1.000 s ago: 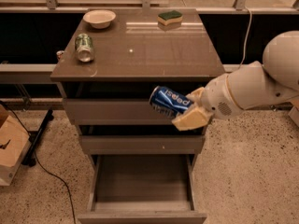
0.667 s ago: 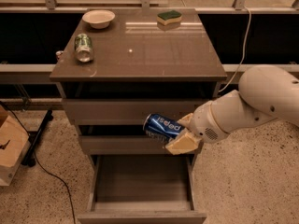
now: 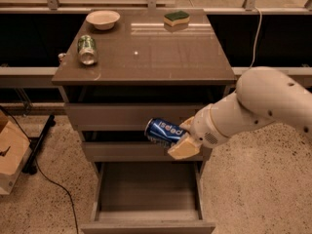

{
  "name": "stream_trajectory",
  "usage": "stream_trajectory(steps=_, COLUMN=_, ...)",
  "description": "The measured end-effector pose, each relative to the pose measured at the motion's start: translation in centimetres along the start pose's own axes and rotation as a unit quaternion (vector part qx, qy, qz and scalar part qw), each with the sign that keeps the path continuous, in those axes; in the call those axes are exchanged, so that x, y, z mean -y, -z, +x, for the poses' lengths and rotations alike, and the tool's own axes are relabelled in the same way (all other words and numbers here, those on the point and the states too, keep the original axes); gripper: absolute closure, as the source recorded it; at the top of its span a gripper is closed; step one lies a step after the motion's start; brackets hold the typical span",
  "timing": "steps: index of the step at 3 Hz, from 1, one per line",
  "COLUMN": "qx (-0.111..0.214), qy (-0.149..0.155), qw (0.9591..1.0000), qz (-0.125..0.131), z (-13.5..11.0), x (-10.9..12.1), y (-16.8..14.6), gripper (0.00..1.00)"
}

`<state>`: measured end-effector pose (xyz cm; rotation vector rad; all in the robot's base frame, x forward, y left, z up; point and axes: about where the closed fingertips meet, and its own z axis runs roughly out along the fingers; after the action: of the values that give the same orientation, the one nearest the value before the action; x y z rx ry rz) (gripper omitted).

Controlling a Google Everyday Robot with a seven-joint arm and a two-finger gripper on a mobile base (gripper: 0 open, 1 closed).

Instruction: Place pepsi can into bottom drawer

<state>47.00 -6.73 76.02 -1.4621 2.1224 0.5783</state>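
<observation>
The blue pepsi can lies on its side in my gripper, which is shut on its right end. I hold it in the air in front of the middle drawer front, above the bottom drawer. That drawer is pulled out and its tray looks empty. My white arm comes in from the right.
On the cabinet top lie a green can on its side, a white bowl and a green-and-yellow sponge. A cardboard box and a black cable are on the floor at the left.
My gripper has carried the pepsi can down and to the left, from beside the top drawer to in front of the middle drawer.
</observation>
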Motion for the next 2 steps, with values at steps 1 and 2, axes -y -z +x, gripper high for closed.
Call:
stream_trajectory(steps=1, qx=-0.003, qy=-0.001, qw=1.0, qz=-0.009, z=0.5, x=0.6, y=-2.9, gripper=1.0)
stream_trajectory(steps=2, qx=0.01, qy=-0.013, qw=0.9996, qz=-0.024, z=2.2, x=1.7, y=-7.3, gripper=1.0)
